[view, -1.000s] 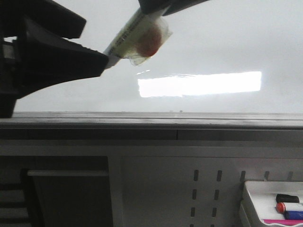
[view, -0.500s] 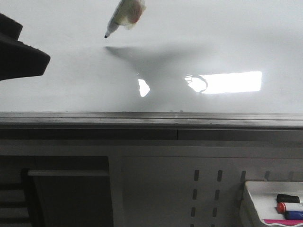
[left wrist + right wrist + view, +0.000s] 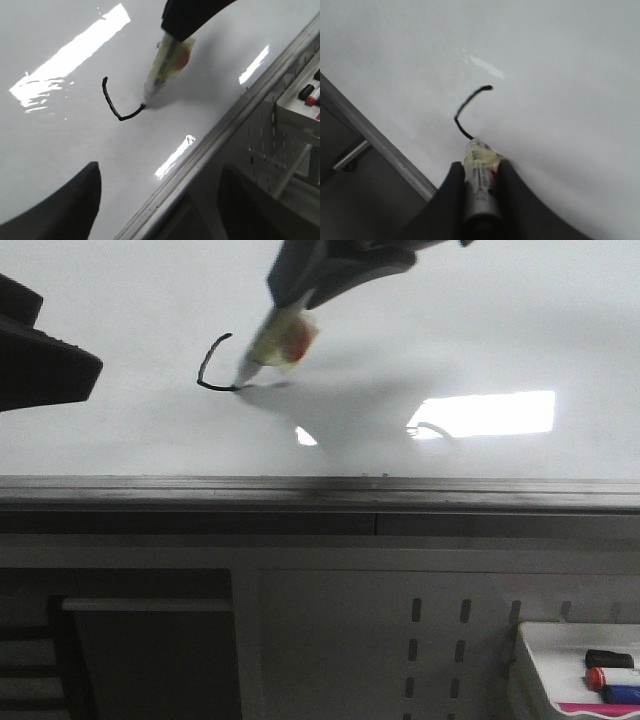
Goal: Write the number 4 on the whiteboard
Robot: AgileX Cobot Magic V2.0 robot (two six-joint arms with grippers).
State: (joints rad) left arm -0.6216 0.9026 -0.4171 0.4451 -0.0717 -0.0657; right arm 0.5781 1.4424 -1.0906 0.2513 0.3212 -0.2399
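Observation:
The whiteboard (image 3: 120, 430) fills the upper front view, with its grey ledge (image 3: 320, 495) below. My right gripper (image 3: 300, 295) is shut on a marker (image 3: 270, 348) wrapped in yellowish tape. The marker's tip touches the board at the end of a short black curved stroke (image 3: 207, 368), the curved left part of the number 4. The stroke also shows in the left wrist view (image 3: 112, 102) and the right wrist view (image 3: 465, 112), the marker too (image 3: 165, 70) (image 3: 481, 180). My left gripper (image 3: 157, 200) is open and empty, over the board's lower edge, left of the stroke.
A small white tray (image 3: 540, 670) with several markers (image 3: 610, 677) sits at the lower right, below the ledge. A perforated grey panel (image 3: 435, 650) lies under the board. Bright light reflections (image 3: 485, 412) sit on the board right of the stroke.
The marker came down from above the board onto it and drew a curved black stroke down and to the right. The left gripper stayed at the left edge.

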